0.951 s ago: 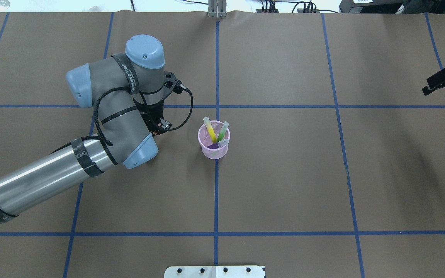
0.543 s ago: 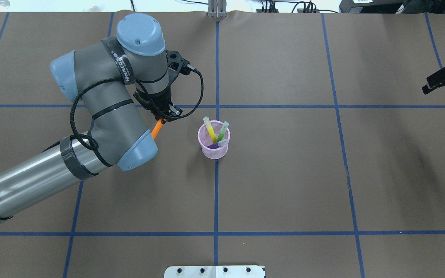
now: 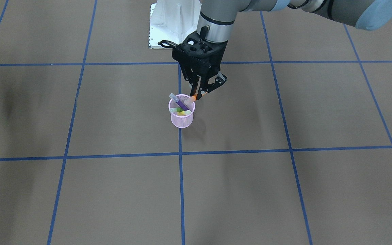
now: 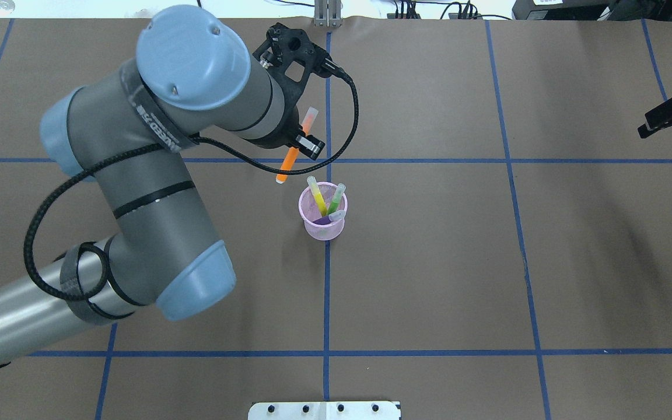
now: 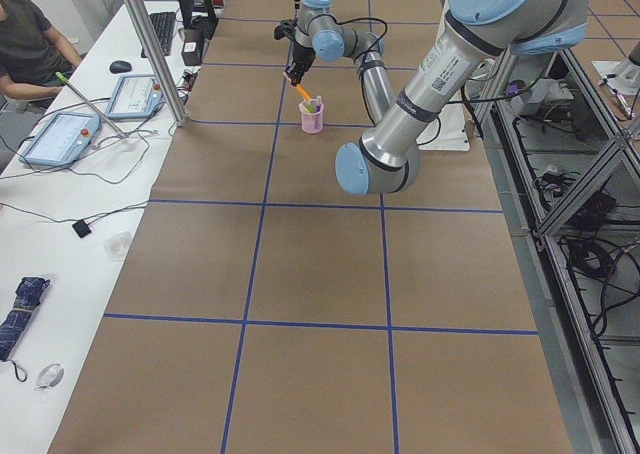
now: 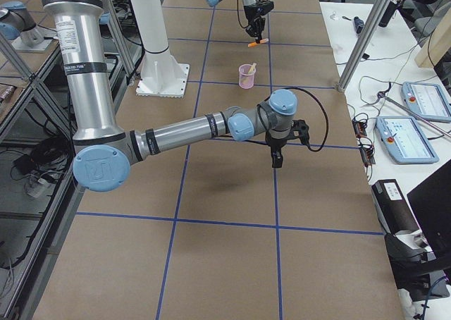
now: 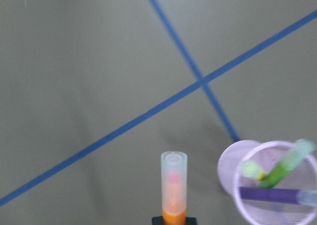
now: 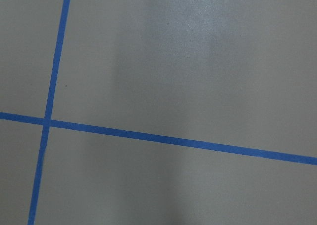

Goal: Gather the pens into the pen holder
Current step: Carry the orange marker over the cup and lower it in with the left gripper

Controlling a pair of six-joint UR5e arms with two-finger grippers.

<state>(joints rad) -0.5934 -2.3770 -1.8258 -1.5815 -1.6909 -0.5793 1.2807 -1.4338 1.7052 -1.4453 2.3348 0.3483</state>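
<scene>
Left tool (image 3: 199, 93) clamped on orange pen (image 4: 287, 166), slanted above desk (image 4: 429, 262), just at 11 o'clock of pink cup (image 4: 319, 233) | cup on blue tape line (image 4: 326, 291), holding yellow pen (image 4: 317, 198), green pen (image 4: 336, 199), purple pen (image 4: 326, 220) | right tool (image 4: 654, 125) well apart at 2 o'clock, grip state cannot tell.

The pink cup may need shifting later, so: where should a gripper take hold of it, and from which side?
Probably pinch the pen holder at its left rim, from straight above, one finger inside: the yellow pen, green pen and purple pen lean far and right, leaving that stretch bare.
</scene>
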